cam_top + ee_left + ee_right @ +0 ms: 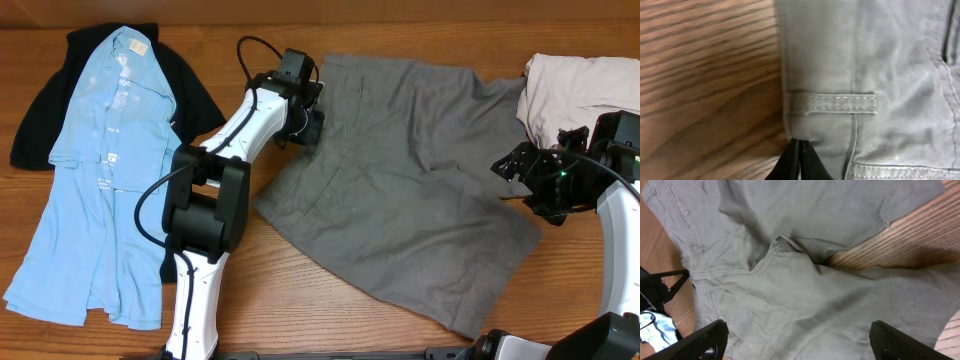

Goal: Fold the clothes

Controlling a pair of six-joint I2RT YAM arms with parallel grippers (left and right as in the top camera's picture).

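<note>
Because the left jaws pinch only the waistband edge of the shorts, spread on the table, while the right jaws gape at three o'clock, a lift could slip it free.

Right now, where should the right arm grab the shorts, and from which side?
Grip the hem of the near leg, coming from the right, off the table. The shorts lie flat, so only an edge over wood offers a pinch; the open right gripper hovers nearby. The left gripper is shut on the waistband by a belt loop, so the hem likely balances it.
</note>
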